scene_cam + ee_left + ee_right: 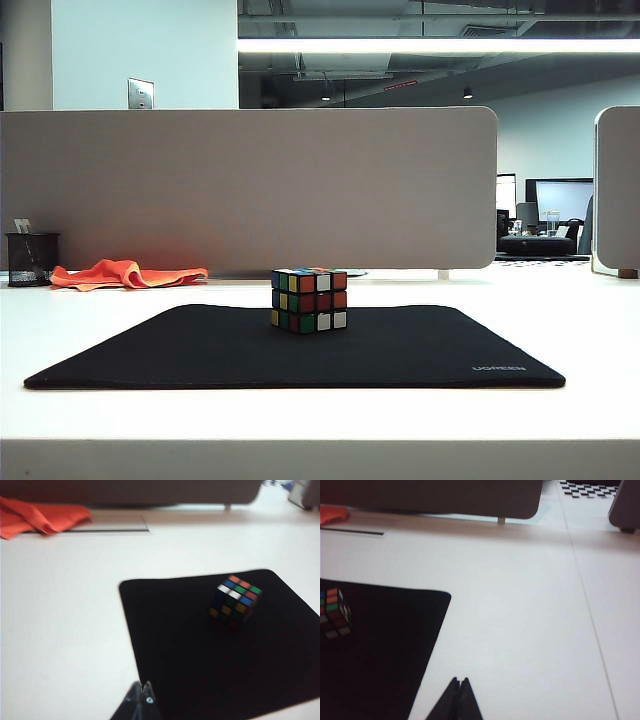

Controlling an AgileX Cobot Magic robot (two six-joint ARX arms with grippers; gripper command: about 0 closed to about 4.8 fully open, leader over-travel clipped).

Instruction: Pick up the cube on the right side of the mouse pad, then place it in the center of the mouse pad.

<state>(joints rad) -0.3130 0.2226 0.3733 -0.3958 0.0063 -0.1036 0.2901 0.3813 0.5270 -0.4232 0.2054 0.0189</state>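
We see the cube resting on the mouse pad, about midway across it and toward its far edge, well apart from both grippers. The left gripper hovers over the pad's left edge, its jaws clenched tip to tip and holding nothing; the cube lies ahead of it. The right gripper hangs above the bare white counter just beside the pad's right edge, jaws pressed together, empty; the cube lies off to its side.
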